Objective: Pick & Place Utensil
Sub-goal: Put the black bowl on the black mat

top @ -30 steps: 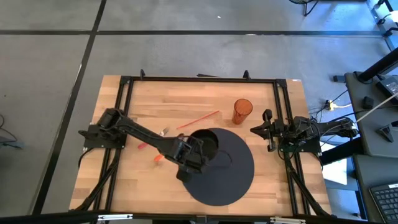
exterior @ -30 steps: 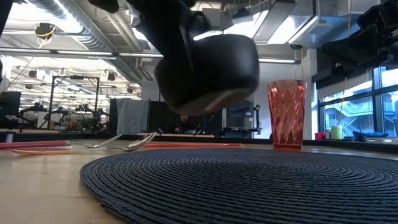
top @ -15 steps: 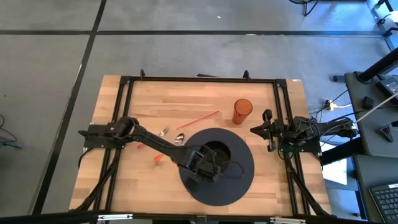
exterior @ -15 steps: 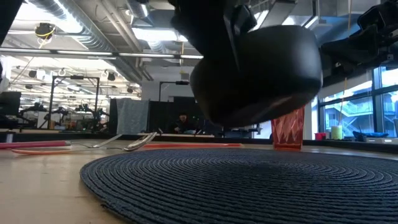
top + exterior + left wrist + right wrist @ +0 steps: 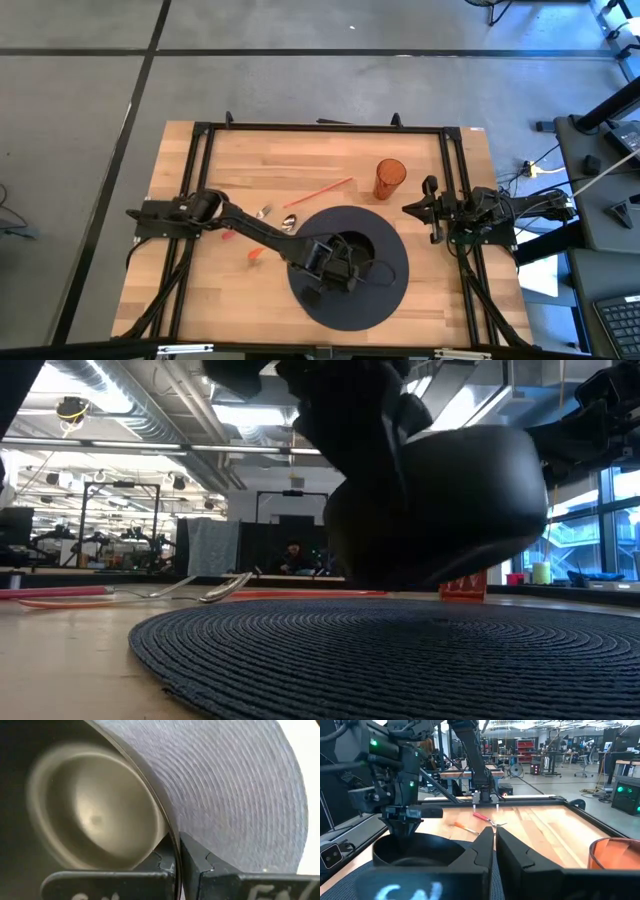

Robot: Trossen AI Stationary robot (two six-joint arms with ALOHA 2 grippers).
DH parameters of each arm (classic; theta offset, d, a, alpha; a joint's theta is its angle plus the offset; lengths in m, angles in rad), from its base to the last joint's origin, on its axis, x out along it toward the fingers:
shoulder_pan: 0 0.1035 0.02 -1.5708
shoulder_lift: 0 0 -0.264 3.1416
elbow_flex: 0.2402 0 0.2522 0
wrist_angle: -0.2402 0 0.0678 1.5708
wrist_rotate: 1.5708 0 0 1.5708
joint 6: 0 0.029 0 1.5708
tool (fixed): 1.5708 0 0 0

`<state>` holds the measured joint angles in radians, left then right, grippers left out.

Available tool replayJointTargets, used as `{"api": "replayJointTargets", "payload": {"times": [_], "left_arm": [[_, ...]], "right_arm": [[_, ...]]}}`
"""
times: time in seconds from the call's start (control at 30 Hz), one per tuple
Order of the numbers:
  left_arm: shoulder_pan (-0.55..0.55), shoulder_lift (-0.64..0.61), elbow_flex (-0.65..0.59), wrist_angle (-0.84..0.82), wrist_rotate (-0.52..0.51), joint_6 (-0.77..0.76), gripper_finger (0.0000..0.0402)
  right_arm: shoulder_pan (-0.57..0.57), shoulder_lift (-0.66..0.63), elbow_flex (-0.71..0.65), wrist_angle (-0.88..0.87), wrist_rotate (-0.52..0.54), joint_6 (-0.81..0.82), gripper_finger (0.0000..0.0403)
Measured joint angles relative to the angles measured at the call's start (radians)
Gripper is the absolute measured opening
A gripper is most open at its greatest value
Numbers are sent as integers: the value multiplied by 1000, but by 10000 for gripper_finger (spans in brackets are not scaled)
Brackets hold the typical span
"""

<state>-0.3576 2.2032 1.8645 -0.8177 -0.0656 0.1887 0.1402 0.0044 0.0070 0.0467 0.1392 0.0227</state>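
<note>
My left gripper (image 5: 335,268) is shut on a black bowl (image 5: 440,500), which hangs low over the round dark woven placemat (image 5: 392,290). Whether the bowl's base touches the mat, I cannot tell. The left wrist view shows the bowl's hollow (image 5: 95,820) and the mat (image 5: 235,795) beneath. A metal spoon (image 5: 288,222) and fork (image 5: 265,211) lie on the wood by the mat's far-left edge. My right gripper (image 5: 495,845) waits shut at the table's right edge. My left gripper pinches the bowl's rim (image 5: 172,851), one finger inside the hollow and one outside the wall. The fingers come from above, slanting down. The bowl hangs below them, roughly level, its base close over the placemat (image 5: 400,650).
An orange ribbed cup (image 5: 389,178) stands beyond the mat's far-right edge. A thin red stick (image 5: 318,192) lies on the far side; a red-handled piece (image 5: 228,236) and an orange one (image 5: 255,253) lie left of the mat. A black frame (image 5: 320,127) rims the table.
My left gripper has carried the bowl from the mat's far-left edge toward the table's right and near side, over the mat's middle, and lowered it close to the mat. It has stayed shut on the rim.
</note>
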Motion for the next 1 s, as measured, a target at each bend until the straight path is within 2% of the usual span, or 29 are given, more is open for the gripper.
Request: {"api": "replayJointTargets", "payload": {"times": [0.3,0.7,1.0], "left_arm": [[0,29,0,23,19,-3,3],[-1,55,0,0,-8,27,5],[-21,55,-1,-2,12,25,47]], "right_arm": [[0,0,0,0,0,0,22],[0,0,0,0,0,0,22],[0,0,0,0,0,2,22]]}}
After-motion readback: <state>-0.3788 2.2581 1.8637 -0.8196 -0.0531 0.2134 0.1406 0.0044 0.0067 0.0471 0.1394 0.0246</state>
